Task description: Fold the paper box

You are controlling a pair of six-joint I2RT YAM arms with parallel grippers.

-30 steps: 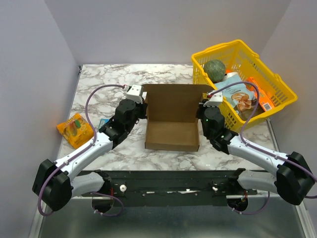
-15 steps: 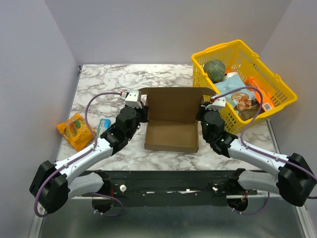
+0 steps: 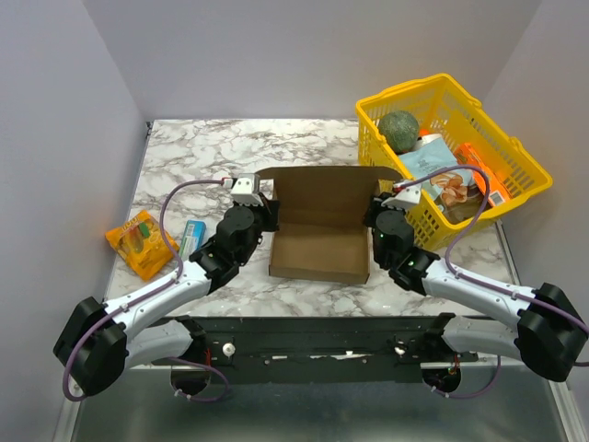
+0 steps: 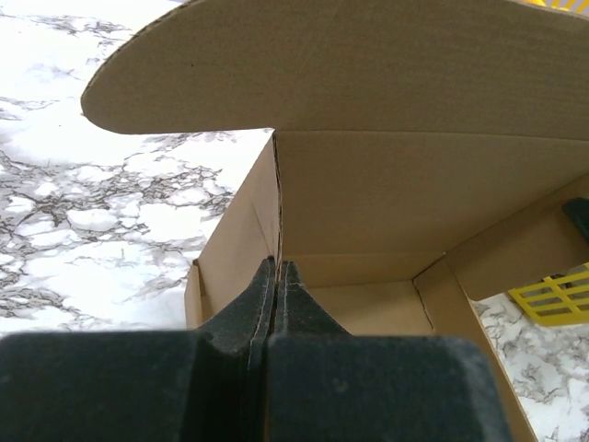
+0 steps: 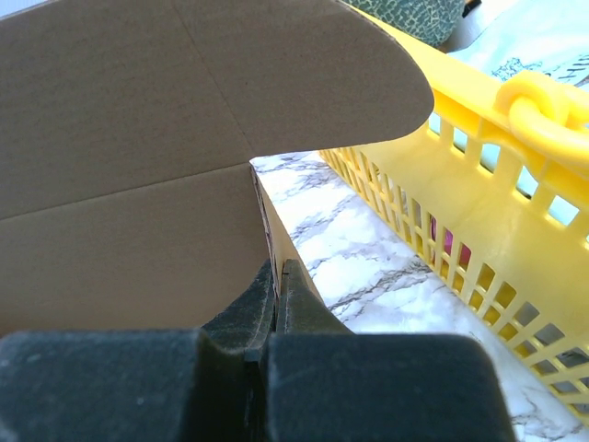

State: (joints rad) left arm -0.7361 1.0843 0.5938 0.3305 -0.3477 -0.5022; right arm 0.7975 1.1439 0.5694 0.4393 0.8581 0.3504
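With my left gripper [image 4: 277, 276] and right gripper [image 5: 277, 276] clenched on the side flaps of the paper box [image 3: 317, 241], mid-table just left of the yellow basket [image 5: 479, 115], uneven pull may buckle them.

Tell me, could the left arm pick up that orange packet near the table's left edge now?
Probably not yet: the left gripper is shut on a side flap of the paper box. Once it lets go, the orange packet lies uncovered nearby.

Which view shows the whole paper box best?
Top external: the whole box shows, tray open, lid raised. Left wrist shows only its lid and part of the inside; right wrist only its right flap and lid.
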